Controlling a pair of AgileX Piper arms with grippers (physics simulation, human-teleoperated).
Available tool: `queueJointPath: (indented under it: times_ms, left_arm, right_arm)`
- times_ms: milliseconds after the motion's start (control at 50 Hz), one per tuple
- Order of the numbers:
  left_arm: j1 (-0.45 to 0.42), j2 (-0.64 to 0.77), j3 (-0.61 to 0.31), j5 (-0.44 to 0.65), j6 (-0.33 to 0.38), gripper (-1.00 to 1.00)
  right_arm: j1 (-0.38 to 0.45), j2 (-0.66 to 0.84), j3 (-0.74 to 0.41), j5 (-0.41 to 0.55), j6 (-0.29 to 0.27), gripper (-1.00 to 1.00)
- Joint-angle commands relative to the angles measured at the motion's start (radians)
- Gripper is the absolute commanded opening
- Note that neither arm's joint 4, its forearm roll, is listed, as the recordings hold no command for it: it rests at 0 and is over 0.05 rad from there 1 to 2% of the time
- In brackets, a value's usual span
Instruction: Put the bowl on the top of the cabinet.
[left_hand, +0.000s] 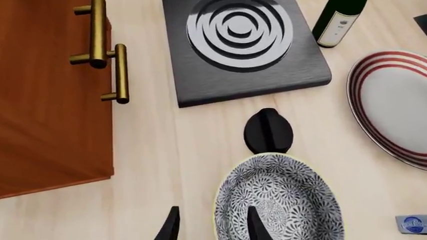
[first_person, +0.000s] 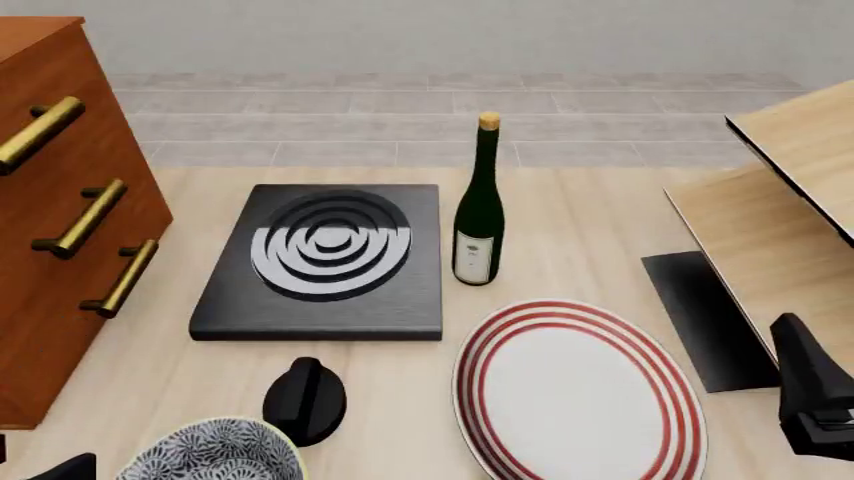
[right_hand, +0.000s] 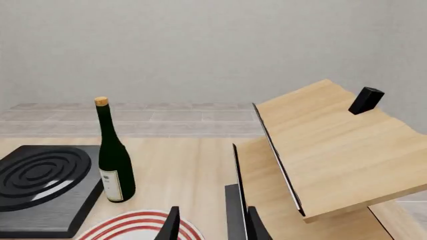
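Left end effector (left_hand: 212, 225), fingers apart, straddles the rim of the bowl (left_hand: 280, 200) I'm working near the cabinet (first_person: 60, 230); right end effector (right_hand: 212, 225) idles, fingers apart.

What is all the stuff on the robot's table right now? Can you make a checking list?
Surface: pale wooden table, flat.
Job's things: speckled bowl on the table, not yet on the brown cabinet; the cabinet's top is barely in view.
Clutter: black hob plate, green bottle upright, red-ringed plate, small black knob-like object beside the bowl, pale wood shelf structure.
Grippers: left gripper open, one finger over the bowl, one outside its rim; right gripper open, holding nothing.
Cables: nothing seen.
Surroundings: grey wall, tiled floor beyond the table.
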Motion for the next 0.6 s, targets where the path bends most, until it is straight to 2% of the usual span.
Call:
queueJointPath:
  times_ms: [20, 360, 600]
  left_arm:
    - [0.010, -0.004, 0.039, -0.017, 0.015, 1.00]
    - [-0.008, 0.009, 0.085, -0.026, 0.009, 1.00]
    - [-0.013, 0.039, 0.147, -0.115, 0.038, 1.00]
  right_arm:
    - [0.000, 0.000, 0.000, 0.000, 0.000, 1.00]
    - [0.000, 0.000, 0.000, 0.000, 0.000, 1.00]
    - [0.000, 0.000, 0.000, 0.000, 0.000, 1.00]
